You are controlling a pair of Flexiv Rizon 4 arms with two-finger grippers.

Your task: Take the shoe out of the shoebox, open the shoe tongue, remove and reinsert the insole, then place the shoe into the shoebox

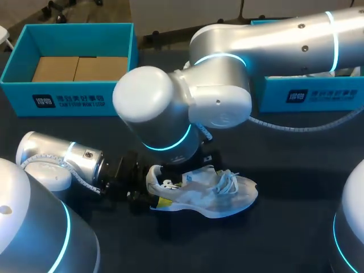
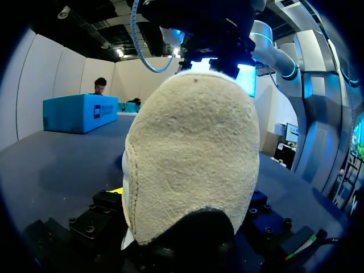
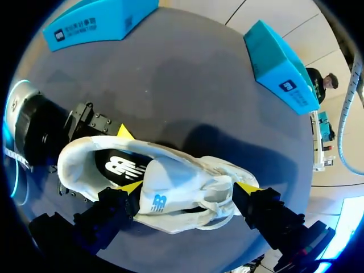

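White sneaker (image 1: 210,193) lay on the dark table (image 1: 284,170), out of its box, dark insole (image 3: 122,166) seated inside. Left gripper (image 1: 151,187) pinched the sneaker's heel from both sides. Right gripper (image 3: 189,187) hung over the sneaker's midfoot, jaws spread wide, one tip by the collar, the other by the laces. Open teal shoebox (image 1: 74,96) sat well apart from the sneaker, beyond its heel end; second teal box (image 1: 310,94) beyond its toe end.

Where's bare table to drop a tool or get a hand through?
Free: table right of the shoe up to the second teal box; strip between the open shoebox and left arm. Crowded: around the shoe, left gripper and right gripper both there.
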